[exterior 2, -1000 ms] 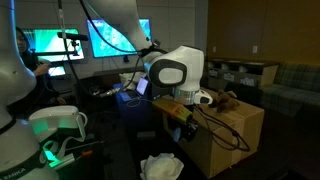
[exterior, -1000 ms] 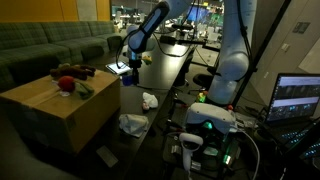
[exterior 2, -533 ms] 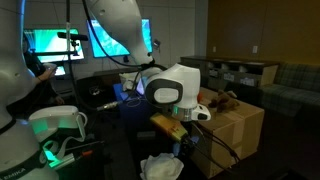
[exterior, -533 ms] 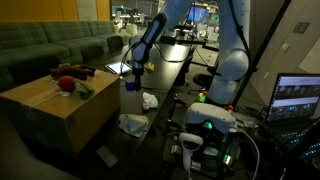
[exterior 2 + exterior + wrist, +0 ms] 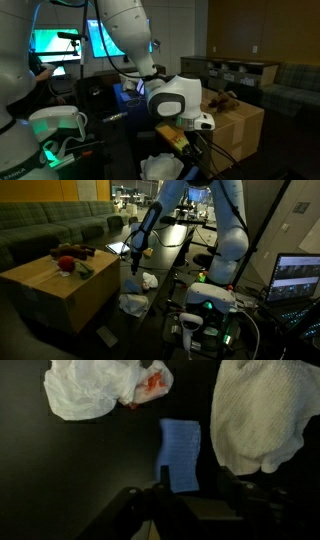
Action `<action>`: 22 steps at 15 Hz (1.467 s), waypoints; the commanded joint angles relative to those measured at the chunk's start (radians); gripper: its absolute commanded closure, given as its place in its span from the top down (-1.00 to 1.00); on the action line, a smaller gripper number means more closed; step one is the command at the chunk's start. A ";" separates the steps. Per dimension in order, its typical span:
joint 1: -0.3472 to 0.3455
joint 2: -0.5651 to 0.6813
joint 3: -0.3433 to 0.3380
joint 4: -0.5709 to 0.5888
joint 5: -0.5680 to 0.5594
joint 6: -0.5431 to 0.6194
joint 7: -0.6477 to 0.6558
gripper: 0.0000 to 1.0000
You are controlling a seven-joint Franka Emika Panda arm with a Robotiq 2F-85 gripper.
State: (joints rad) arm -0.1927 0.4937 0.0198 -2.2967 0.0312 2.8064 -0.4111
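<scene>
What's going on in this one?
The robot arm reaches down beside the cardboard box, over the dark tabletop. In the wrist view a blue rectangular piece lies right at its jaws, between a white towel and a crumpled white bag. The jaws do not grip it.

**Wrist view.**
- Centre: blue pad [image 5: 180, 453], matt, finely textured and soft-looking (cloth or sponge cannot be told).
- Right: white towel [image 5: 262, 415], coarse looped cloth, matt.
- Upper left: white bag [image 5: 95, 388], thin crinkled plastic with a faint sheen, printed orange.
- Background: dark tabletop [image 5: 60, 470], smooth and matt.
- Bottom edge: gripper [image 5: 195, 488], dark with a matt finish.

**In an exterior view.**
- Left of frame: cardboard box [image 5: 70, 295], brown matt paperboard.
- Upper left: sofa [image 5: 50, 225], green cloth upholstery.
- Top of frame: robot arm [image 5: 125, 30], smooth, glossy white shell.
</scene>
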 commanded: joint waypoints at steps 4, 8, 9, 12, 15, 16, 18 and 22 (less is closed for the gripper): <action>0.012 0.012 -0.082 0.002 -0.066 0.027 0.123 1.00; -0.012 0.018 -0.121 -0.028 -0.076 0.039 0.154 1.00; -0.013 0.024 -0.128 -0.030 -0.075 0.039 0.161 1.00; -0.035 0.062 -0.133 -0.031 -0.065 0.050 0.171 1.00; -0.065 0.119 -0.123 -0.014 -0.055 0.076 0.175 1.00; -0.076 0.140 -0.121 -0.005 -0.053 0.090 0.175 1.00; -0.096 0.182 -0.120 0.013 -0.052 0.123 0.179 1.00; -0.127 0.263 -0.121 0.061 -0.054 0.189 0.194 1.00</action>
State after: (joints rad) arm -0.2909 0.6915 -0.1101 -2.2887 -0.0241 2.9408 -0.2344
